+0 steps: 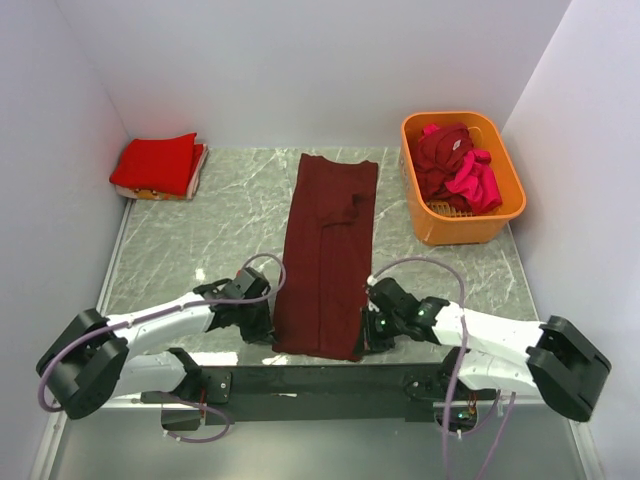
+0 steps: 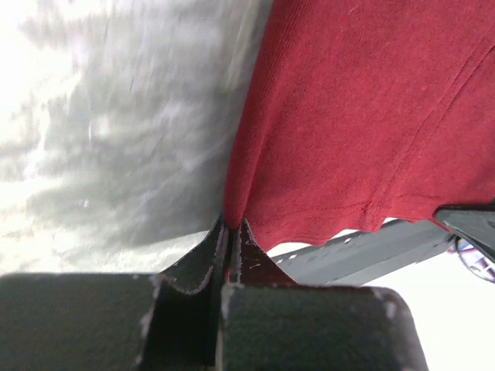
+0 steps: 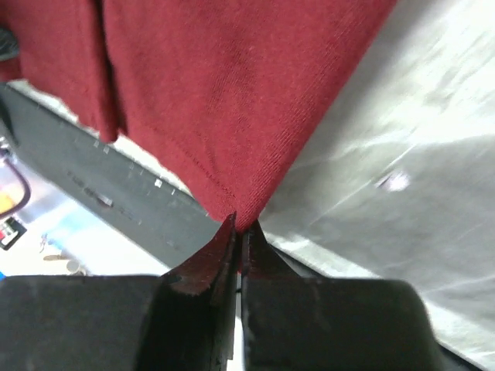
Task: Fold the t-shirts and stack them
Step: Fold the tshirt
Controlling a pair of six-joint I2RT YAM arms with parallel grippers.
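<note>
Marble bench is carrying a maroon shirt lying lengthwise at centre | left jaws pinching its near-left corner, right jaws pinching its near-right corner | long axis running straight ahead from both, neither being nearer

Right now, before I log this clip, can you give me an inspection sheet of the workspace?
Surface: grey marbled table, flat.
Job's things: maroon t-shirt lies as a long strip at centre; folded red t-shirt stack in the far left corner; unfolded maroon and pink t-shirts in the orange basket, far right.
Clutter: nothing seen.
Grippers: left gripper and right gripper each shut on a near corner of the maroon t-shirt.
Cables: purple cables loop over both wrists.
Surroundings: white walls on three sides.
</note>
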